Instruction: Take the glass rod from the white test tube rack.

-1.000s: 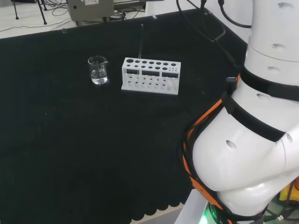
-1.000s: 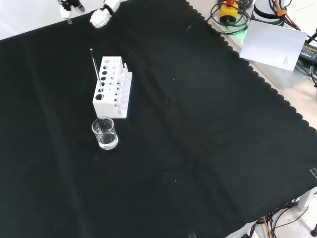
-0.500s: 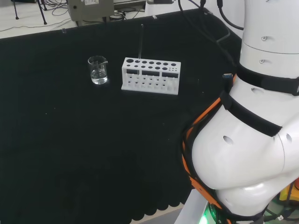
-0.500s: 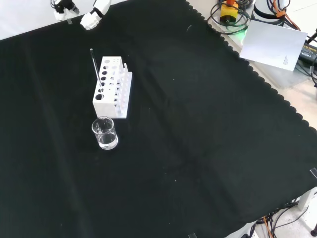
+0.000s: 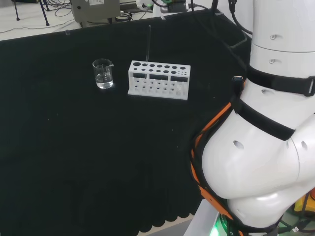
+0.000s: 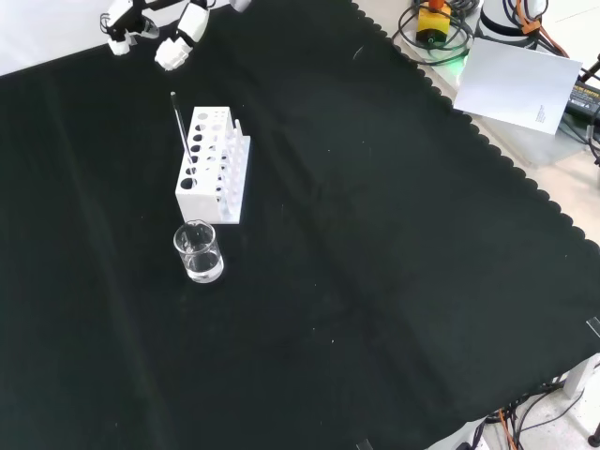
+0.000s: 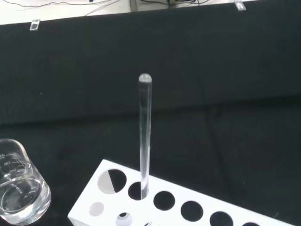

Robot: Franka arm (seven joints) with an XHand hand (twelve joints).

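Head view: the thin clear glass rod (image 5: 148, 45) stands upright in the white plastic test tube rack (image 5: 158, 79), near its left end. Front view: the black and white hand (image 6: 178, 42) hovers beyond the rack, fingers relaxed, holding nothing. Wrist view: a small clear glass beaker (image 7: 18, 190) stands beside the rack.

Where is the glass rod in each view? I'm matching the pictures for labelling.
Head view: the glass rod stands upright in the left end of the white test tube rack.
Front view: it rises from the rack's near end.
Wrist view: it stands at centre.
Shared landmark: the beaker beside that end of the rack.
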